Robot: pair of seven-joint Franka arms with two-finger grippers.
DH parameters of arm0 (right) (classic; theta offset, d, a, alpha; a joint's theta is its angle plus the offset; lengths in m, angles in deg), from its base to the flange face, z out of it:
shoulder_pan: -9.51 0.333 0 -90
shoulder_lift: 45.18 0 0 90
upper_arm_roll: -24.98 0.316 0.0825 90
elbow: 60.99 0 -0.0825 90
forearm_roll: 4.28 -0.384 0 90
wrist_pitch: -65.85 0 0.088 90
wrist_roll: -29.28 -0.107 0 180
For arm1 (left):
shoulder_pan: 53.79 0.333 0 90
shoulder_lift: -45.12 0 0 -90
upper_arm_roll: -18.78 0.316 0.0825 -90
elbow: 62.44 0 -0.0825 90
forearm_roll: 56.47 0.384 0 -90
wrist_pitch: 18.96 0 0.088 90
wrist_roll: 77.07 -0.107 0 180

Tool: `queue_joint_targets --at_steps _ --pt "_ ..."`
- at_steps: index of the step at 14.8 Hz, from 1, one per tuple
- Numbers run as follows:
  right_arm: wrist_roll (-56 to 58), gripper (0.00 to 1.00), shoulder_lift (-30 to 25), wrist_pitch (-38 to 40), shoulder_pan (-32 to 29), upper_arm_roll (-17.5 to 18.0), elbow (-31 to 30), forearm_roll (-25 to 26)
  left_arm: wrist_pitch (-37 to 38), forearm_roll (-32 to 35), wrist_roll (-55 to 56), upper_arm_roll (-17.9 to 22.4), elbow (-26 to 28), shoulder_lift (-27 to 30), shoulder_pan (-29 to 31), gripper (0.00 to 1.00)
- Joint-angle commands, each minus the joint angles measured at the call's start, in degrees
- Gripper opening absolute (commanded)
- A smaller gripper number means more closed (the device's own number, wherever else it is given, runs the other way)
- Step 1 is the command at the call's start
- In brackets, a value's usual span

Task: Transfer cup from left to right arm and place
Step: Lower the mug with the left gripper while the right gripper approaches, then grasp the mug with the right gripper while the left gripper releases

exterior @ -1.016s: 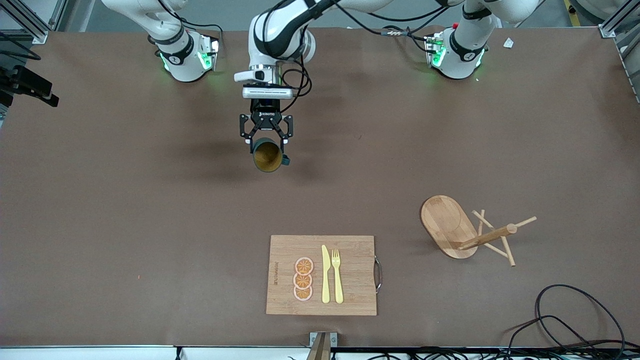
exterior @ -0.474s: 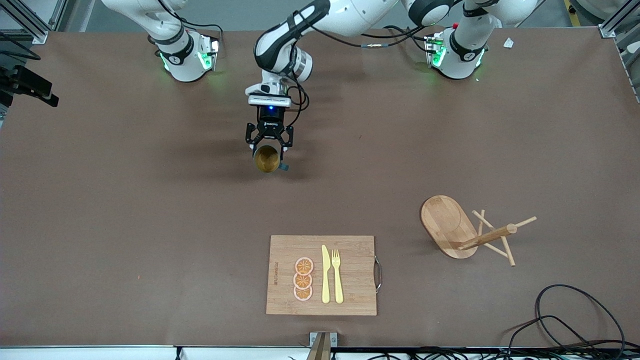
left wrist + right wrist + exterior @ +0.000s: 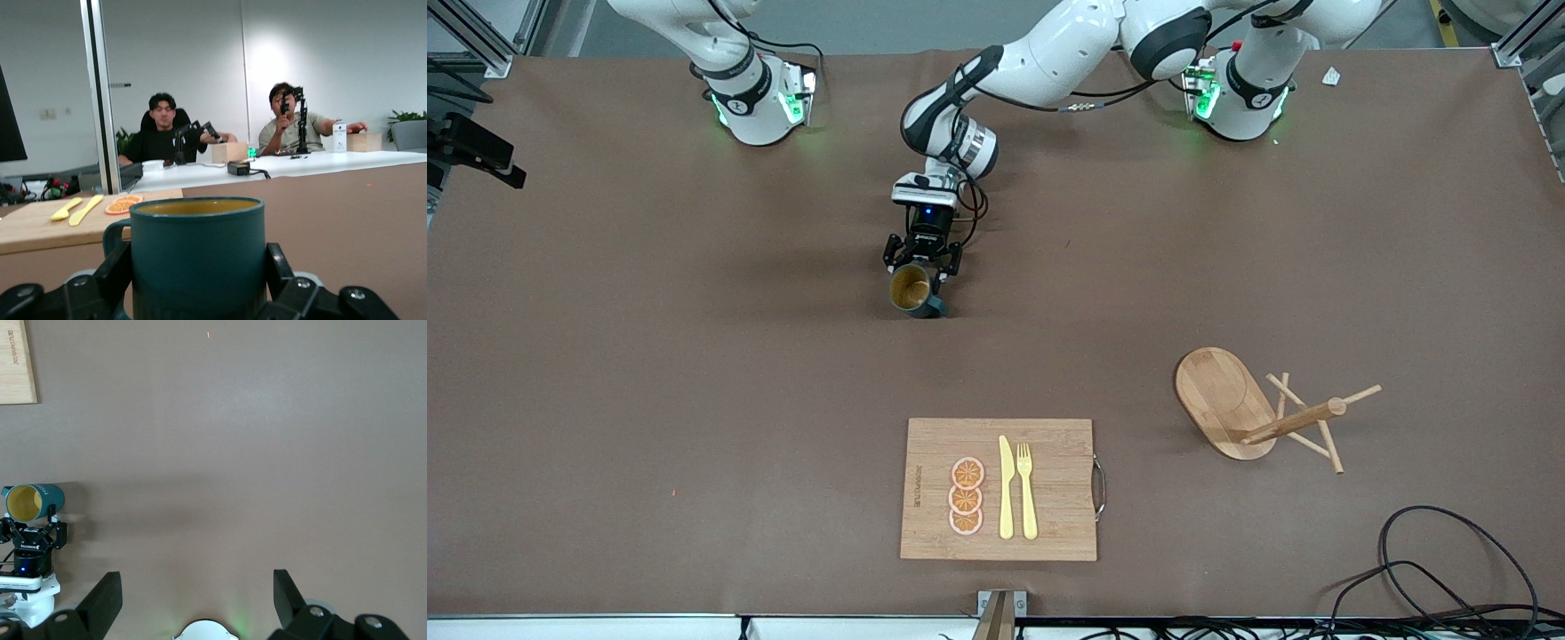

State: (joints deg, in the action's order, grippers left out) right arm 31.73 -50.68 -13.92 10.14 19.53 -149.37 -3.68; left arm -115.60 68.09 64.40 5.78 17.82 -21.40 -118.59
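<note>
The dark teal cup (image 3: 914, 292) with a mustard-yellow inside is near the middle of the table, upright and at or just above the surface. My left gripper (image 3: 922, 276) is shut on its sides, reaching in level from the left arm's end. In the left wrist view the cup (image 3: 197, 247) fills the space between the fingers (image 3: 119, 268), handle to one side. My right gripper (image 3: 193, 587) is open and empty, high over bare table by the right arm's base, at the far left edge of the front view. The right wrist view shows the cup (image 3: 33, 501) and left gripper (image 3: 30, 532) farther off.
A wooden cutting board (image 3: 1058, 484) with orange slices, a yellow knife and a fork lies near the front edge. A tipped wooden mug rack (image 3: 1223, 400) lies toward the left arm's end. Black cables (image 3: 1432, 569) lie at the front corner there.
My left gripper has come down toward the table with the cup and shifted slightly toward the left arm's end. The cup's mouth now faces more upward.
</note>
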Motion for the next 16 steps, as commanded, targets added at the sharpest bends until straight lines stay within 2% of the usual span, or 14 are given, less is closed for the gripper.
queue_joint_targets --at_steps 1,2,3,4,5,6,8,11,14,16 --pt "-0.87 1.00 -0.30 0.31 -0.27 -0.01 -0.03 0.46 -0.13 0.24 -0.94 0.61 -1.42 -1.68 -0.93 0.52" --pt "-0.79 1.00 -0.30 0.31 -0.36 -0.09 -0.12 0.46 -0.13 0.15 -0.94 0.52 -1.42 -1.68 -0.94 0.53" --pt "-0.70 1.00 0.14 0.39 -0.36 -0.09 -0.12 0.46 -0.13 -0.20 -0.94 0.35 -1.42 -1.33 -0.94 0.59" --pt "-0.52 1.00 0.32 0.31 -0.45 -0.18 -0.12 0.46 -0.13 -0.55 -1.46 0.00 -1.42 -0.90 -1.02 0.88" --pt "-0.61 1.00 0.84 0.13 -0.80 -0.18 -0.21 0.46 -0.13 -0.82 -1.82 -0.36 -1.42 -0.72 -1.11 1.00" --pt "-0.52 1.00 1.98 -0.22 -1.32 -0.18 -0.12 0.55 -0.22 -3.08 -2.95 -2.19 -1.50 -0.02 -1.02 1.00" --pt "-0.52 1.00 5.83 -0.57 -2.12 -0.18 -0.12 0.55 -0.22 -11.93 -6.37 -4.92 -1.77 1.91 -0.76 1.00" --pt "0.01 1.00 11.63 -2.49 -4.40 -0.18 0.14 0.55 -1.88 -18.37 -6.83 -6.42 -1.86 4.29 0.37 1.00" --pt "-0.87 1.00 13.94 -3.91 -4.41 -0.18 0.94 2.12 -5.65 -25.67 -8.15 -10.54 -1.77 8.50 4.50 1.00" --pt "-8.29 1.00 14.20 -4.79 -4.23 -0.18 0.68 1.96 -8.38 -31.02 -10.59 -15.27 -1.77 10.96 9.50 1.00"
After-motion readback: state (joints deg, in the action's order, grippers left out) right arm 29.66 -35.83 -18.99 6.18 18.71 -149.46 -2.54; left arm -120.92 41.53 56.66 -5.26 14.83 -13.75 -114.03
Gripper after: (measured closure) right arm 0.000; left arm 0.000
